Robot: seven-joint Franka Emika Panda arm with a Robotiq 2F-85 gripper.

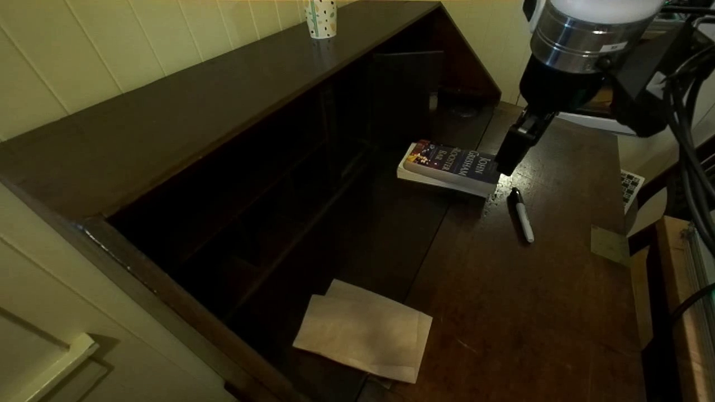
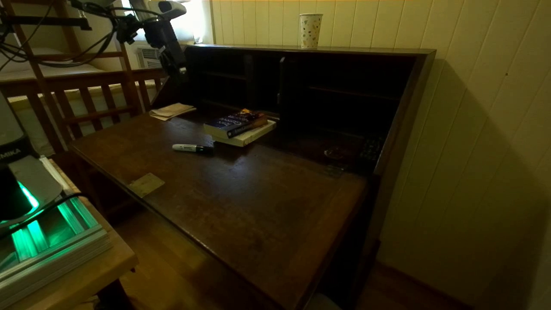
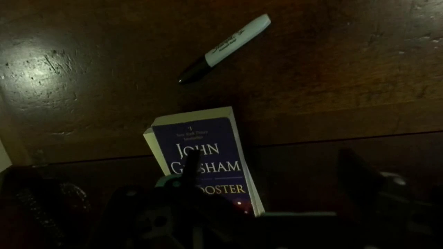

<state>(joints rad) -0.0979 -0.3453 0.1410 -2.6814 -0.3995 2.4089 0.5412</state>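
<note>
My gripper stands open in the wrist view, its dark fingers wide apart with nothing between them. One finger overlaps the cover of a dark blue John Grisham paperback; the other is off to its right. In an exterior view the gripper hangs well above the desk, apart from the books. The paperback lies on a pale book, slightly askew. A white marker with a black cap lies near the books; the marker shows in both exterior views too.
Folded brownish paper lies on the wooden desk. A patterned cup stands on the desk's top ledge. Dark cubbyholes run along the back, with a small door standing ajar. A dark remote sits in the corner.
</note>
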